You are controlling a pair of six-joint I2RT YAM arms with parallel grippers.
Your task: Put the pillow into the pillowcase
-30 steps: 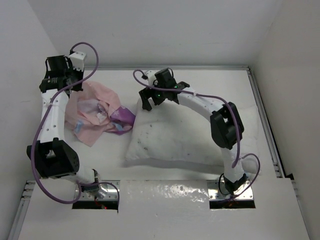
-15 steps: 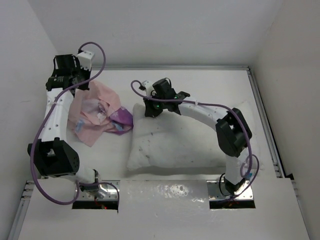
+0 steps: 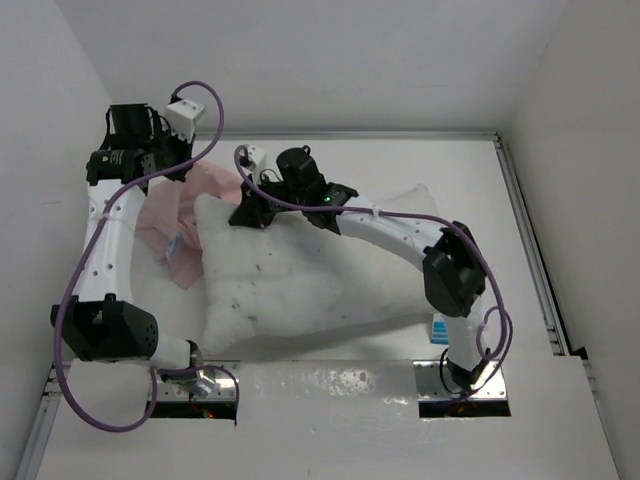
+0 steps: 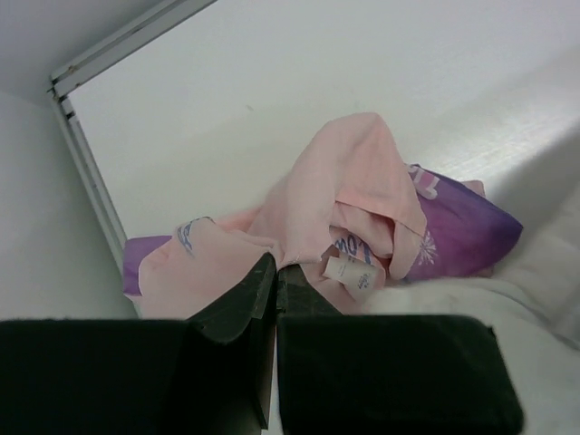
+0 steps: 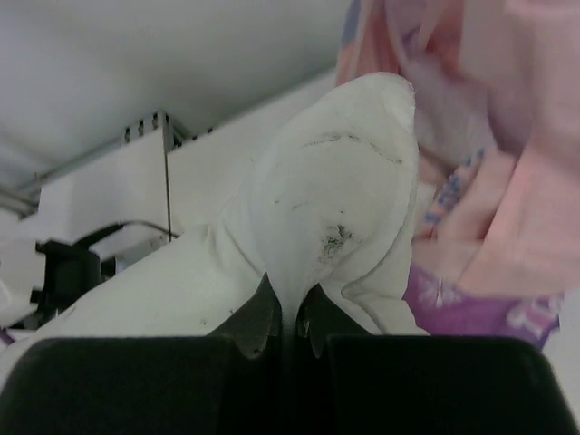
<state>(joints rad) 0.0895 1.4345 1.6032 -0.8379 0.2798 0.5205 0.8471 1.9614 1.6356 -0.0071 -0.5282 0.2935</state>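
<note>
The white speckled pillow (image 3: 300,270) lies across the middle of the table, its left end over the pillowcase. My right gripper (image 3: 248,212) is shut on the pillow's far-left corner; in the right wrist view a pinched fold of pillow (image 5: 335,199) rises from the gripper (image 5: 292,313). The pink-and-purple pillowcase (image 3: 165,215) is crumpled at the left, partly hidden under the pillow. My left gripper (image 3: 175,168) holds its far edge up. In the left wrist view the gripper (image 4: 275,267) is shut on pale pink pillowcase (image 4: 353,181) fabric, with a white label (image 4: 352,275) beside it.
A metal rail (image 3: 525,230) runs along the table's right side and another along the back wall (image 4: 118,45). White walls close in on the left, back and right. The pillow's blue tag (image 3: 440,328) shows by the right arm's base.
My right gripper went from open to shut on the pillow's corner and dragged the pillow left, onto the pillowcase. The left gripper rose slightly with the pillowcase edge.
</note>
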